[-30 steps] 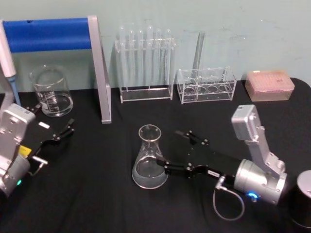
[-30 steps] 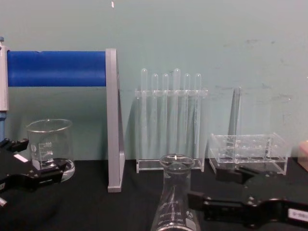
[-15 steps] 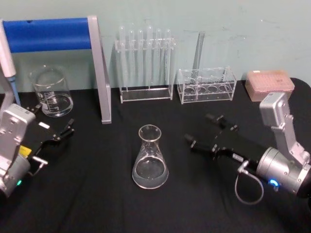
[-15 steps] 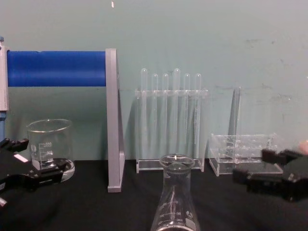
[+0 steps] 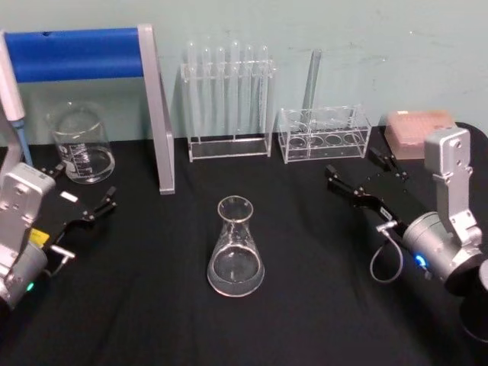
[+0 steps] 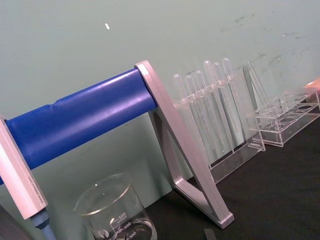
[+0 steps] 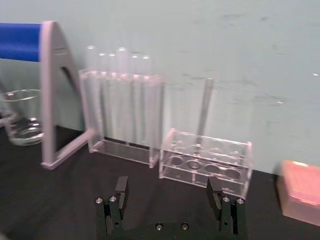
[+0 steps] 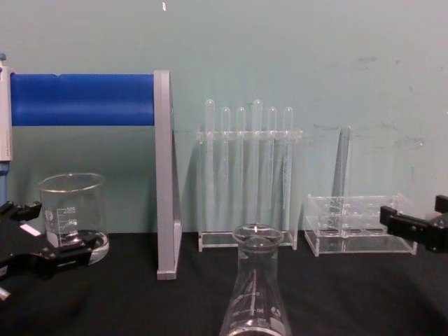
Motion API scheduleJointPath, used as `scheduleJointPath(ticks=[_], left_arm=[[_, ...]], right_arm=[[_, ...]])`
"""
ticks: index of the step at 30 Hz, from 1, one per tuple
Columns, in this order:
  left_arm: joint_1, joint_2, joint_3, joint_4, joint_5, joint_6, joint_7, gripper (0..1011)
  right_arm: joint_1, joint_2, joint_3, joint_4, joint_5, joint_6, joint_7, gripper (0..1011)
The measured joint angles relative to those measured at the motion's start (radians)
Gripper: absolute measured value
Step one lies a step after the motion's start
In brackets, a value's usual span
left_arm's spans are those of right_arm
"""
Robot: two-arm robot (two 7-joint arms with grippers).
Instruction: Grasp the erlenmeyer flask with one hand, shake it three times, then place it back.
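The erlenmeyer flask stands upright on the black table near its middle, with nothing touching it. The chest view shows its neck and flared rim low in the centre. My right gripper hangs well to the right of the flask, in front of the low clear rack. It is open, and its two fingers point toward the back wall. The right wrist view shows this gripper with nothing between its jaws. My left gripper is open and parked at the left, in front of the beaker.
A glass beaker and a blue-barred grey stand occupy the back left, with a pipette at the edge. A tall test tube rack, a low clear rack and a pink tip box line the back.
My right gripper has drawn back from the flask, moving right and toward the rear. The flask stays upright where it was. The left arm has not moved.
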Motion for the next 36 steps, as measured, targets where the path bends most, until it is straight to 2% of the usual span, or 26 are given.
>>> scheduleJointPath(ticks=[8, 36], left_arm=[[0.000, 0.000, 0.000, 0.000, 0.000, 0.000, 0.000, 1001], [0.000, 0.000, 0.000, 0.000, 0.000, 0.000, 0.000, 1001]], right_arm=[[0.013, -0.060, 0.004, 0.065, -0.056, -0.037, -0.058, 1000], [0.011, -0.050, 0.002, 0.053, -0.050, -0.031, -0.052, 1000]])
